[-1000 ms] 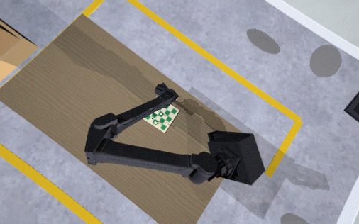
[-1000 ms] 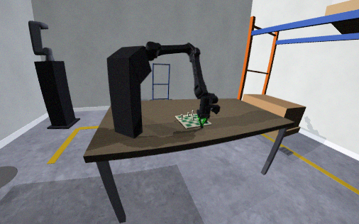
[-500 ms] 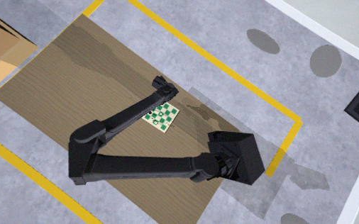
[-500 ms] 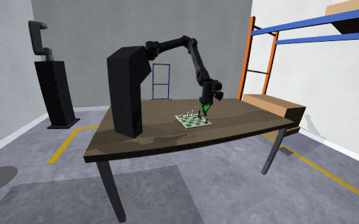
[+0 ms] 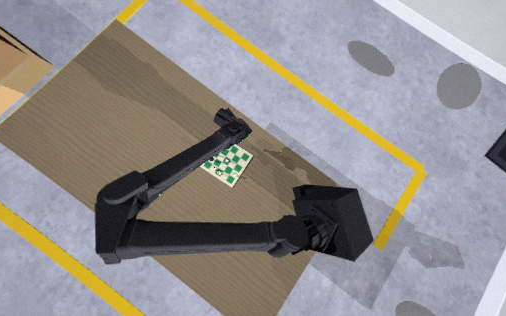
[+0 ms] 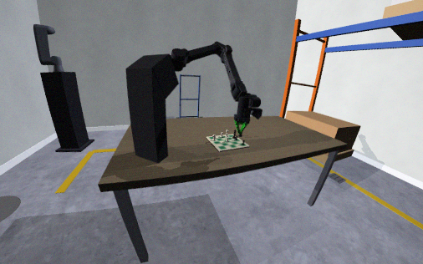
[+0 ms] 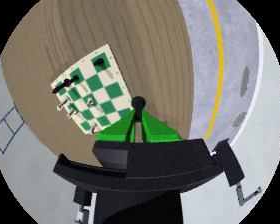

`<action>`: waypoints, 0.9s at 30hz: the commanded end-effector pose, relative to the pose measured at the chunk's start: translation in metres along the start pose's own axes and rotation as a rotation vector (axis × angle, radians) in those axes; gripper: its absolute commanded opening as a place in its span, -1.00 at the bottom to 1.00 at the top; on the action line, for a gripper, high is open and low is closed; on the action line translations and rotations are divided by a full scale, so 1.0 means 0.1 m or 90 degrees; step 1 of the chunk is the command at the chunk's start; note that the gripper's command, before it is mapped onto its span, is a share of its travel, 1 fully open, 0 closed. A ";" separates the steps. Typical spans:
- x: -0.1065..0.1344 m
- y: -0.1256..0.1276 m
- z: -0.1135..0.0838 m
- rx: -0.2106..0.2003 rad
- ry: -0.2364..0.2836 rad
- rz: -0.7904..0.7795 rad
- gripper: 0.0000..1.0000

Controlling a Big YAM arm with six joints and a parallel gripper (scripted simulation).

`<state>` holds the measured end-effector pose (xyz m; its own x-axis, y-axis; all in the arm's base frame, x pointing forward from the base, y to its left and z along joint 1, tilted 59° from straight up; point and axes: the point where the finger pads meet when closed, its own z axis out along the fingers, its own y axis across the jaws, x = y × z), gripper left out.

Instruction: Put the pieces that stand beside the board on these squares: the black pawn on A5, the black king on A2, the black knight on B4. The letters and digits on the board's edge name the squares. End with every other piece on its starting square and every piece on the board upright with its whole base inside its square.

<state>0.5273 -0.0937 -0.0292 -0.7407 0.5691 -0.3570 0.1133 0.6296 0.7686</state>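
My gripper (image 6: 240,129) (image 7: 138,112) is shut on a round-headed black piece (image 7: 138,102), apparently the black pawn, held at the fingertips above the board's edge. The green and cream board (image 5: 243,162) (image 6: 232,148) (image 7: 104,83) lies on the table. In the wrist view one black piece (image 7: 98,62) stands alone on a green square near the board's top corner. Black pieces (image 7: 66,83) stand close together along its left side; their kinds cannot be told. Several white pieces stand toward the lower left, among them one (image 7: 90,101) further in. In the top view the arm covers part of the board.
The wooden table (image 5: 98,100) (image 6: 178,159) carries the arm's black pedestal (image 6: 146,109) at its left in the exterior view. A cardboard box (image 6: 324,121) stands beyond the table's far right end, with a tall rack behind it.
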 end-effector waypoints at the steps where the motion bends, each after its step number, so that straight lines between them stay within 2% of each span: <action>1: -0.02 0.48 -0.02 -0.007 0.004 0.088 -1.00; 2: -0.03 0.63 -0.03 -0.007 0.004 0.130 -1.00; 4: -0.03 0.63 -0.03 -0.007 0.004 0.130 -1.00; 7: -0.02 1.03 -0.07 -0.008 0.004 0.244 -1.00; 9: -0.06 1.18 -0.09 -0.016 -0.005 0.272 -1.00; 12: -0.06 1.21 -0.10 -0.016 -0.005 0.280 -1.00; 13: -0.04 1.00 -0.09 -0.003 -0.006 0.302 -1.00; 14: -0.08 0.96 -0.13 -0.002 -0.013 0.307 -1.00; 21: -0.02 1.03 -0.07 -0.006 -0.001 0.300 -1.00; 24: -0.12 1.12 -0.10 -0.014 -0.010 0.288 -1.00; 27: -0.04 1.12 0.00 -0.010 0.002 0.289 -1.00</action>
<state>0.5374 -0.0296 0.0590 -0.6216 0.7831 0.0196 0.4202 0.3122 0.8520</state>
